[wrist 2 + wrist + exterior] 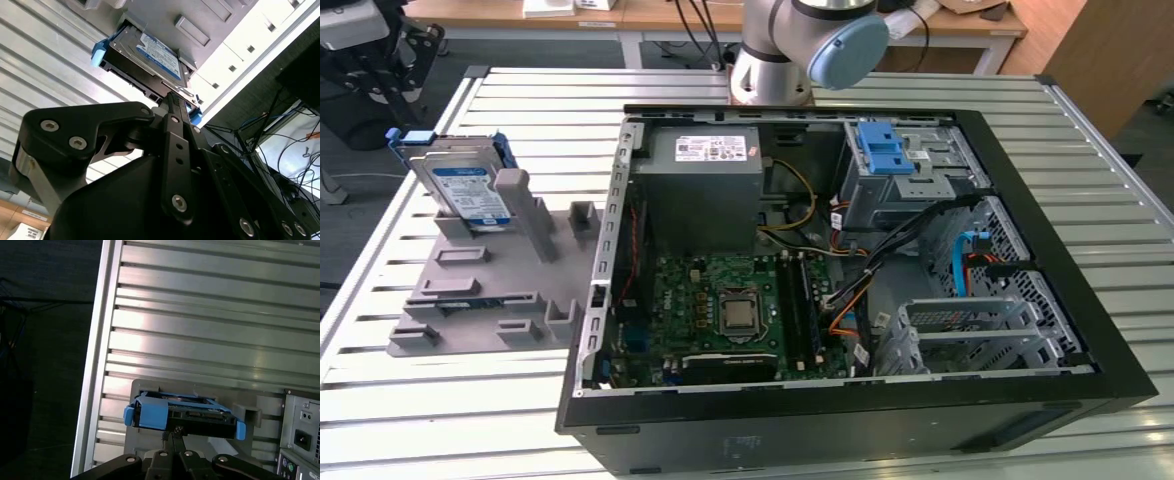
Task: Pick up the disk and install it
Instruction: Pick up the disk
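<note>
The disk (464, 185), silver-grey with a white-and-blue label and a blue frame, stands on edge in a grey fixture (480, 290) at the exterior view's left. Nothing touches it there. In both wrist views my gripper's black fingers lie together; the gripper (172, 97) (171, 432) is shut with nothing between them. It points at the disk (155, 55) (185, 412) from a distance, lined up near the middle of the disk's edge.
An open computer case (1067, 300) lies on the slatted metal table (520, 100), with a grey power supply (707, 170), a bay with a blue latch (887, 150) and a white drive cage (974, 330) inside. The table's edge (97, 365) runs near the fixture.
</note>
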Motion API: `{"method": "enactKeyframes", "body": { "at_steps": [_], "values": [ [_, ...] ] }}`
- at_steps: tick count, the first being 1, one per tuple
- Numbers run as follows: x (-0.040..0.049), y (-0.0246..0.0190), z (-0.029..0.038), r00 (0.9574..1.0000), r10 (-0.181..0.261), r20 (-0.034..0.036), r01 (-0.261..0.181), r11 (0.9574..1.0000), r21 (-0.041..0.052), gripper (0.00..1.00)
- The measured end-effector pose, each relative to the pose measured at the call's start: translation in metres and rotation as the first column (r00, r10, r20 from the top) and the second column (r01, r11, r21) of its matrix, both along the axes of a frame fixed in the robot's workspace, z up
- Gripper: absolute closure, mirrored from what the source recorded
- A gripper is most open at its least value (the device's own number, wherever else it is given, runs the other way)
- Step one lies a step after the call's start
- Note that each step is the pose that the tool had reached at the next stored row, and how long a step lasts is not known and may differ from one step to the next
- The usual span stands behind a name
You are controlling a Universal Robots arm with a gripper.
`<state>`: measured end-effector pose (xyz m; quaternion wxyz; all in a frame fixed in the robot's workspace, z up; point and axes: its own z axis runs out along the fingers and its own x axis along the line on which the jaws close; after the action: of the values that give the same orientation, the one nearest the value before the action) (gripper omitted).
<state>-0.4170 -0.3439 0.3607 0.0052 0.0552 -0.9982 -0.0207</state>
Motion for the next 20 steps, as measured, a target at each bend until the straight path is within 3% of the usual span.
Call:
{"method": "enactKeyframes", "body": {
  "at_steps": [20],
  "values": [
    [0.0000,0.0001,0.0000,0.9984,0.057,-0.0001,-0.057,0.9984,0.0000,0.89]
  ]
}}
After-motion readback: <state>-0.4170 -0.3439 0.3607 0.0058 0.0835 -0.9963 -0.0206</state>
